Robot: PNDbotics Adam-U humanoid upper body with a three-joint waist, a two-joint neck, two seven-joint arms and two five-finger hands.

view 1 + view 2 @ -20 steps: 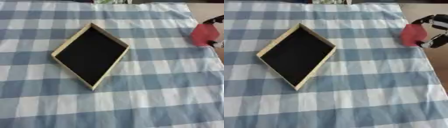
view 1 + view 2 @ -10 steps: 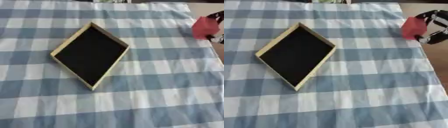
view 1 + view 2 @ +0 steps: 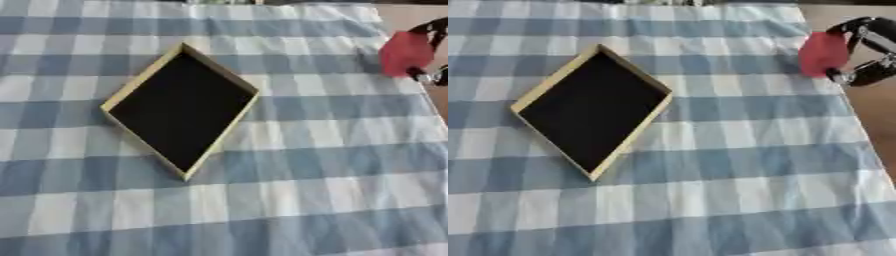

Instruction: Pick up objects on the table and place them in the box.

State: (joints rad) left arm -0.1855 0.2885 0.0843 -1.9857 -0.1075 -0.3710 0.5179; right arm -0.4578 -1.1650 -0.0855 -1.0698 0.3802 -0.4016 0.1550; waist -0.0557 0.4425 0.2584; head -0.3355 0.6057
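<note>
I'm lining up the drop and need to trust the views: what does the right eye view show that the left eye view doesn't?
Only the right eye view shows most of the right hand, fingers curled round the red object, and a wider strip of bare table beyond the cloth's edge. The left eye view adds only more checked cloth left of the box. Both share the box, dark inside.

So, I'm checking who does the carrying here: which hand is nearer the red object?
Right. The right hand has its fingers curled round the red object at the table's right edge. The left hand shows in neither view.
</note>
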